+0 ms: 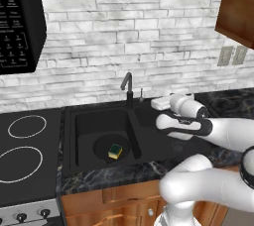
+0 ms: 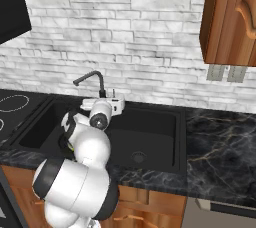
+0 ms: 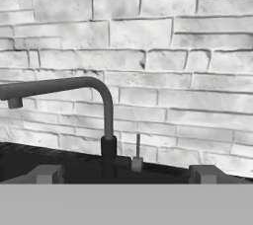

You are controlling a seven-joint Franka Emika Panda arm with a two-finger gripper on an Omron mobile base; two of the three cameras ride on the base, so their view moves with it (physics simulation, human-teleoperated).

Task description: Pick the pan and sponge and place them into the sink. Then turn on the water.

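Left base view: yellow-green sponge (image 1: 115,151) lies on round black pan (image 1: 112,147).

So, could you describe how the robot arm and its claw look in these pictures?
The arm is glossy white, made of rounded, tube-like segments with dark bands at the joints. Its wrist ends in a white block carrying the claw, whose two finger tips are small, square and grey. No cables are visible.
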